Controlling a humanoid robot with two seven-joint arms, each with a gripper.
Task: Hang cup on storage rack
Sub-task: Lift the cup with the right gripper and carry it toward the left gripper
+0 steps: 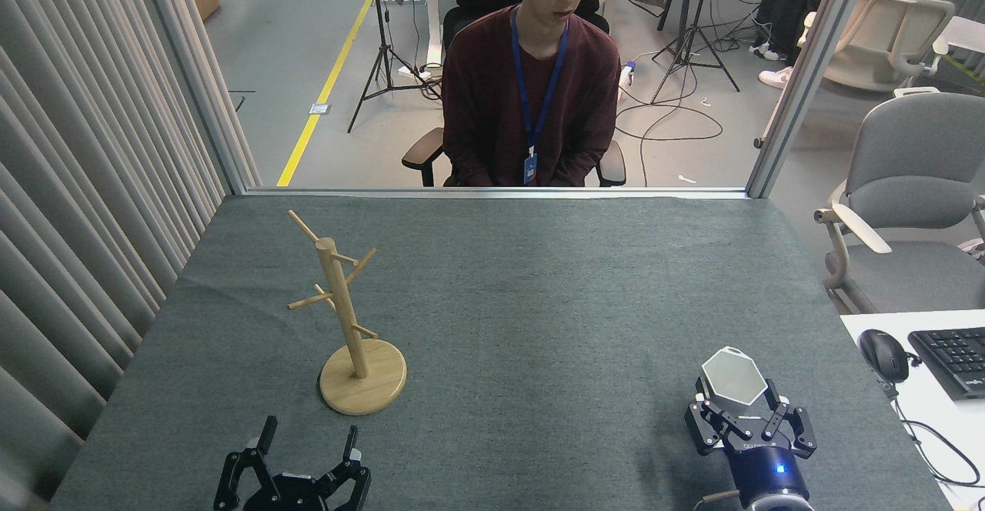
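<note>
Single head view, mounted high at the near edge of the grey-covered table point(539, 288), facing forward and steeply down. Both grippers enter at the bottom edge, closest to the lens. Far table edge sits mid-frame; a seated person point(531, 88) and lab floor beyond
</note>
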